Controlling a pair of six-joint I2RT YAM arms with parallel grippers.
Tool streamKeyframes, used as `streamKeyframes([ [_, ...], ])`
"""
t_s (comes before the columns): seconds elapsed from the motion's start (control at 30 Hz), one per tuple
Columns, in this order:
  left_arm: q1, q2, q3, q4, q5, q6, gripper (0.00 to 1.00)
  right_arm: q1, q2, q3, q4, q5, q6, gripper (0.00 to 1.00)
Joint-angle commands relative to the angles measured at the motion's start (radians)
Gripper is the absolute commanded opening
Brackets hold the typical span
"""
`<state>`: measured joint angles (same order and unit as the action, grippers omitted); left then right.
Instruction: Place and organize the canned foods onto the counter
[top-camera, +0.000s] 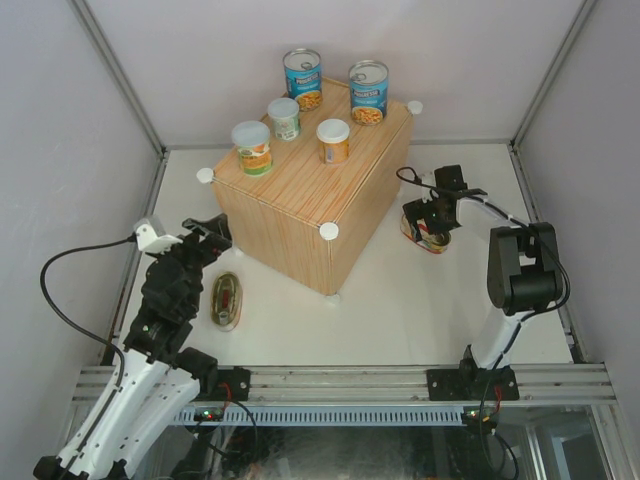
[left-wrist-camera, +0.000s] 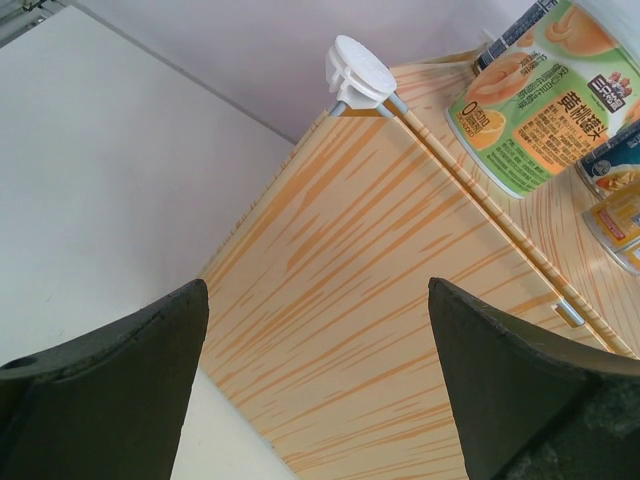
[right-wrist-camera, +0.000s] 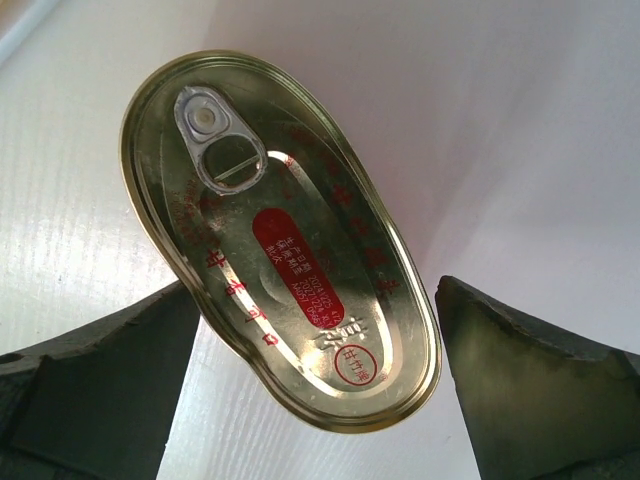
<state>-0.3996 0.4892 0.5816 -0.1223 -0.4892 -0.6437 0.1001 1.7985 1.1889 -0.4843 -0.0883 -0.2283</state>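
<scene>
Right gripper (right-wrist-camera: 318, 290) is spread wide, one finger on each side of an oval tin (right-wrist-camera: 280, 240). The tin lies flat, pull-tab up, on the white table (right-wrist-camera: 540, 120), just right of the counter (top-camera: 300, 215). Left gripper (left-wrist-camera: 318, 290) is spread apart too, holding nothing, facing the counter's wood-grain side. Second oval tin (top-camera: 227, 300) lies on the table near it. On top of the counter: two tall blue cans (top-camera: 302, 78) and three small pale-lidded cans (top-camera: 284, 118).

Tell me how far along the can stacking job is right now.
Done: five of seven stand on the counter, two blue cans and three small cans. In hand: the right tool is open, straddling an oval tin on the table, not yet gripped. Left: lifting that tin, plus the second oval tin lying near the left tool, which is open and empty.
</scene>
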Motion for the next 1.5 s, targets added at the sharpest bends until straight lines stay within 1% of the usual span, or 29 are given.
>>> streamKeyframes([
  [0.0,0.023,0.006,-0.01,0.051,0.03,0.012,0.94,-0.011,0.008,0.04,0.011,-0.024,0.002,1.0],
  [0.17,0.032,0.009,-0.014,0.055,0.041,0.012,0.94,-0.015,0.018,0.04,0.011,-0.03,0.018,0.98],
  [0.37,0.035,0.013,-0.021,0.064,0.047,0.005,0.94,-0.016,0.022,0.04,-0.001,-0.029,0.045,0.87],
  [0.43,0.035,0.019,-0.02,0.071,0.051,0.003,0.94,-0.014,0.02,0.04,-0.005,-0.032,0.055,0.79],
  [0.47,0.035,0.02,-0.021,0.075,0.052,0.004,0.94,-0.016,0.019,0.04,-0.008,-0.032,0.061,0.73],
  [0.73,0.036,0.042,-0.035,0.103,0.076,-0.022,0.94,-0.01,0.0,0.04,-0.049,-0.005,0.129,0.33],
  [0.87,0.036,0.042,-0.038,0.104,0.081,-0.023,0.93,0.0,-0.023,0.03,-0.066,0.02,0.168,0.17],
  [1.03,0.036,0.025,-0.048,0.102,0.084,-0.056,0.93,0.01,-0.071,0.018,-0.078,0.028,0.218,0.01],
  [1.23,0.037,0.02,-0.046,0.091,0.086,-0.061,0.92,0.014,-0.119,0.02,-0.125,0.014,0.27,0.0],
  [1.47,0.037,-0.045,-0.061,0.047,0.065,-0.079,0.92,0.034,-0.198,-0.018,-0.145,0.016,0.291,0.0],
])
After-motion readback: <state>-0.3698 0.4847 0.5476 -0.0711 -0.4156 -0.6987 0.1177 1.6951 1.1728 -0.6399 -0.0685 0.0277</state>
